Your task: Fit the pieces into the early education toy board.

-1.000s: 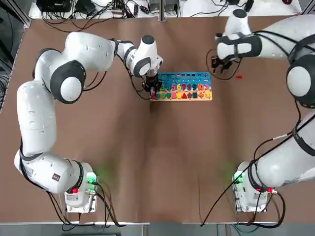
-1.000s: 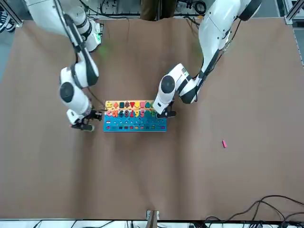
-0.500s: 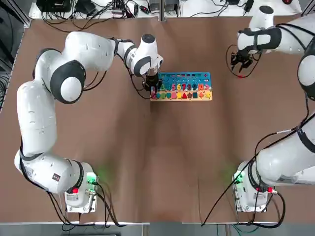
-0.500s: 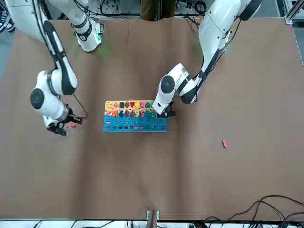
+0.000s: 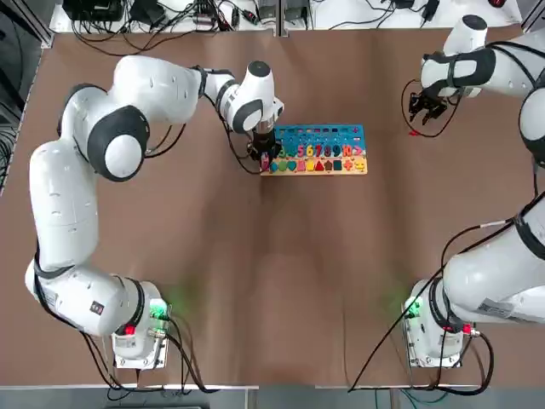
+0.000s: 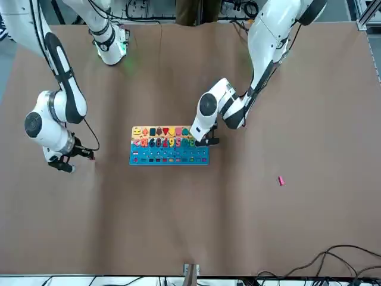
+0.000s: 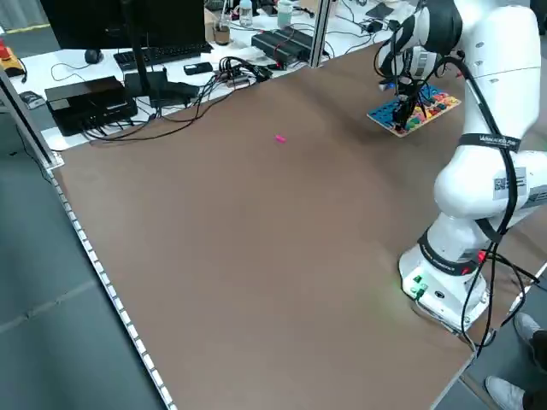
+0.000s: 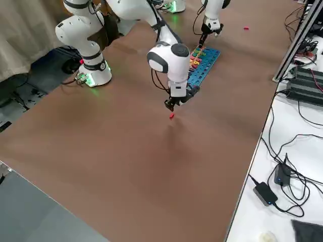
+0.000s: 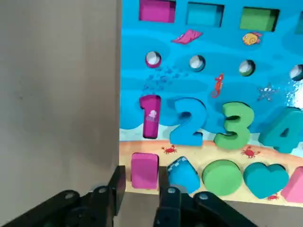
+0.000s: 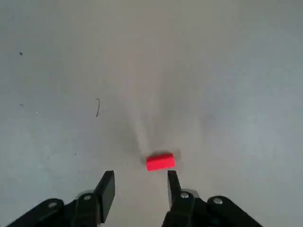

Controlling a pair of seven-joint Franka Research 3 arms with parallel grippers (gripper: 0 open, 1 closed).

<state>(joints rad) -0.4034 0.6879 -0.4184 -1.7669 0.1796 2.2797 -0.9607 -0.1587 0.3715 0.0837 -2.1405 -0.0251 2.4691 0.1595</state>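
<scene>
Two end effectors spread | left (image 9: 141,169) at board (image 6: 169,161) | right (image 10: 140,173) near red piece (image 10: 160,162) | top misses pink piece (image 6: 281,180)

Toy board (image 5: 289,281) between 2 arms

Beyond the table's far edge, a black monitor (image 7: 92,24) stands in front of a keyboard (image 7: 162,56) and a mouse (image 7: 92,55).

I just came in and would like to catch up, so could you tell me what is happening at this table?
The right gripper hovers open over a small red piece lying on the table. The left gripper is open above the toy board, around its pink square.
</scene>
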